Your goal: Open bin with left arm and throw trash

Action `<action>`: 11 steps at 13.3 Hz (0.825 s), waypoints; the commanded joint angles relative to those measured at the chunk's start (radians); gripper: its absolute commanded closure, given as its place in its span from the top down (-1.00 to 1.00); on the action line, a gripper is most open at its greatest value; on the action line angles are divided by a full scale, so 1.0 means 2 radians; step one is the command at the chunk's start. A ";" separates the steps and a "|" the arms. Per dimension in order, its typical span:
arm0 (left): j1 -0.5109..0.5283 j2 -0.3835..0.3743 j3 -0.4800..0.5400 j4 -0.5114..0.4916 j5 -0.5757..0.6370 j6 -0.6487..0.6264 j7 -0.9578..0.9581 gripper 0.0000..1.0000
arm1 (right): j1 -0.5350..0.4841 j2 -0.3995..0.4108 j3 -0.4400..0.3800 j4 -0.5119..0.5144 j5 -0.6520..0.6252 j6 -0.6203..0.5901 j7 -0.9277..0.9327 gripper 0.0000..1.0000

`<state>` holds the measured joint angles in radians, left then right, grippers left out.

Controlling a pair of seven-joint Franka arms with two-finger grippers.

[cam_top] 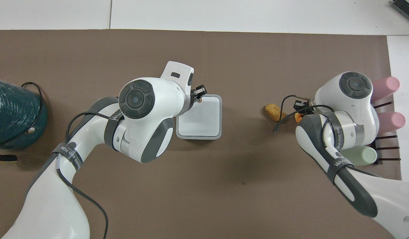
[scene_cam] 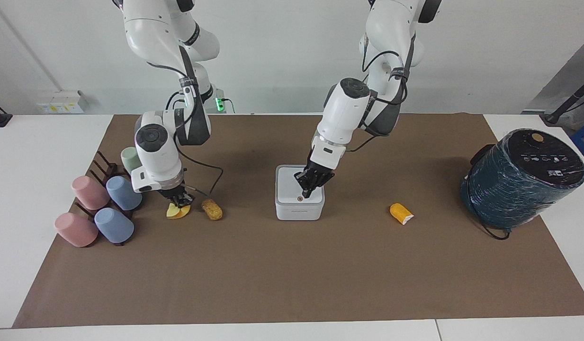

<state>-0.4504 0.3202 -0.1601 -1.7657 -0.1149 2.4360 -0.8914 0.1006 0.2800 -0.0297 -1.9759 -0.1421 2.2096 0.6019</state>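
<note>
The white bin (scene_cam: 299, 210) stands mid-mat with its lid closed; it also shows in the overhead view (cam_top: 204, 124). My left gripper (scene_cam: 305, 190) is shut and points down at the lid, its tips at the small round button (scene_cam: 300, 199). My right gripper (scene_cam: 180, 202) is shut on the yellow wedge (scene_cam: 176, 213), which is tilted low at the mat. The tan oblong (scene_cam: 211, 209) lies beside the wedge, toward the bin. The orange piece with a white end (scene_cam: 401, 213) lies toward the left arm's end of the table. The left arm hides it in the overhead view.
A big dark-teal cylinder (scene_cam: 521, 177) with a cable stands at the left arm's end of the table. Pastel cups on a dark rack (scene_cam: 102, 203) lie at the right arm's end, close to the right gripper. A brown mat (scene_cam: 292, 274) covers the table.
</note>
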 commanded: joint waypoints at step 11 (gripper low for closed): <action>-0.023 0.016 0.009 -0.015 -0.005 0.006 -0.008 -1.00 | 0.008 -0.077 0.038 0.096 -0.003 -0.144 -0.011 -1.00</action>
<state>-0.4673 0.3369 -0.1598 -1.7689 -0.1150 2.4430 -0.8999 0.1256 0.1679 0.0390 -1.7871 -0.1452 1.9552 0.5965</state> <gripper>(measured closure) 0.987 0.952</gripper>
